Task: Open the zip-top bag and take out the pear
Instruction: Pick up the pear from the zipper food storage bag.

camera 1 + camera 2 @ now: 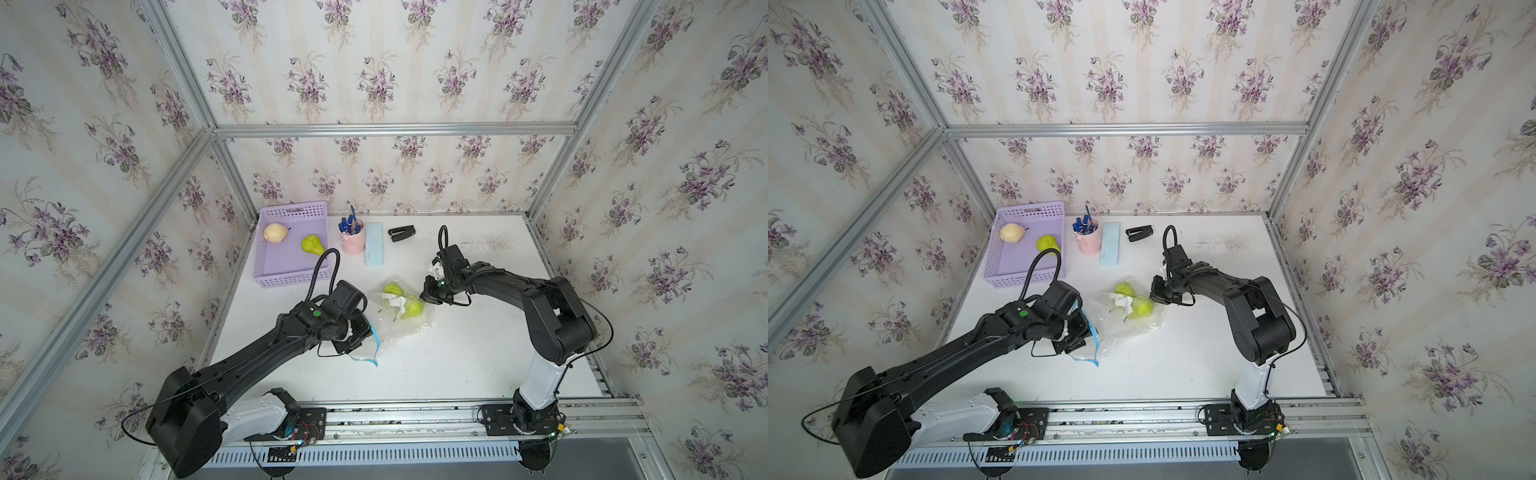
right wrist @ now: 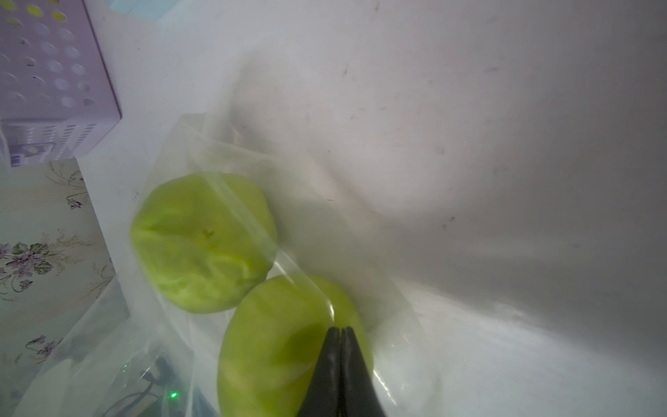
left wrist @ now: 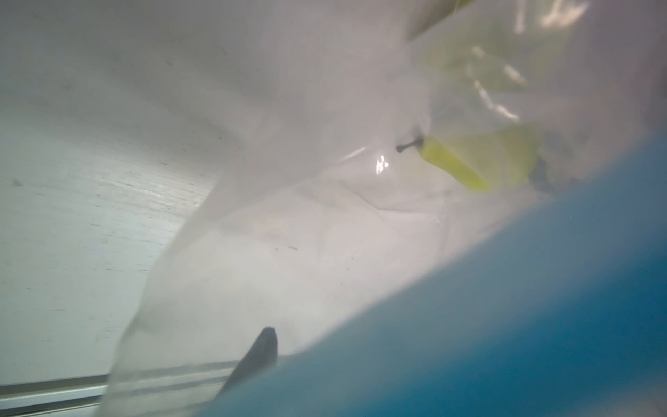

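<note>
The zip-top bag (image 1: 401, 330) (image 1: 1121, 330) lies crumpled mid-table with two green pears (image 1: 392, 289) (image 1: 413, 308) inside. Its light-blue zip strip (image 1: 376, 338) curls round my left gripper (image 1: 359, 338) at the bag's near end. In the left wrist view the strip (image 3: 505, 325) blurs across the lens. Only one finger (image 3: 261, 350) shows there, and a pear (image 3: 469, 162) lies beyond. My right gripper (image 1: 426, 296) (image 2: 341, 330) is shut at the bag's far end, over a pear (image 2: 274, 343). A crease of film runs into its tips.
A purple basket (image 1: 286, 280) at the back left holds a yellow pear (image 1: 275, 232) and a green pear (image 1: 312, 245). Behind the bag stand a pink pen cup (image 1: 353, 241), a light-blue case (image 1: 374, 245) and a black stapler (image 1: 402, 232).
</note>
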`<state>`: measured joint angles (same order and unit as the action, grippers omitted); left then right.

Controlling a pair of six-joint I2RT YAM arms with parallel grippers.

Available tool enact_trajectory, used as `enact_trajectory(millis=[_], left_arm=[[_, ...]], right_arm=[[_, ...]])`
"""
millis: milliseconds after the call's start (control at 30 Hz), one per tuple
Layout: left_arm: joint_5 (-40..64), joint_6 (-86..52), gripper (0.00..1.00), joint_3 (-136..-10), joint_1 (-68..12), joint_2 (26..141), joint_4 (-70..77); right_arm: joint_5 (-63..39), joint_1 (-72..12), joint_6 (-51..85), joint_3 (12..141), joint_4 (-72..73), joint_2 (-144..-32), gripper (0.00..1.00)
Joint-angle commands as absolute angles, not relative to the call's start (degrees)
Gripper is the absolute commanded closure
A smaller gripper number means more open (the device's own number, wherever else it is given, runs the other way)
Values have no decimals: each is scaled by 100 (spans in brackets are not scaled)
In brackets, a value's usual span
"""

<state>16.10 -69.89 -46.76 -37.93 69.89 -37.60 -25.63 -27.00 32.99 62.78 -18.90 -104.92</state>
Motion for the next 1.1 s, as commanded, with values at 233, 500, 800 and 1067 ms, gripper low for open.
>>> enact_trajectory(millis=[233, 500, 800, 1067], left_arm=[[1045, -7267, 38, -4604, -4084, 7271, -3275], [835, -7308, 35, -4563, -4094, 7045, -3388], [870, -7260, 32, -4557, -4088, 7087, -3236], [966, -7222, 31, -4475, -4092, 7189, -2944]], right_arm=[[-2775, -2997, 3166, 6159, -1662, -10760, 99], [-2637, -2121, 3064, 6102, -2035, -9620, 98], [-3299, -2757, 3352, 6152, -1724, -9719, 100], [-3374, -3041, 3624, 5855, -1150, -10351, 100]])
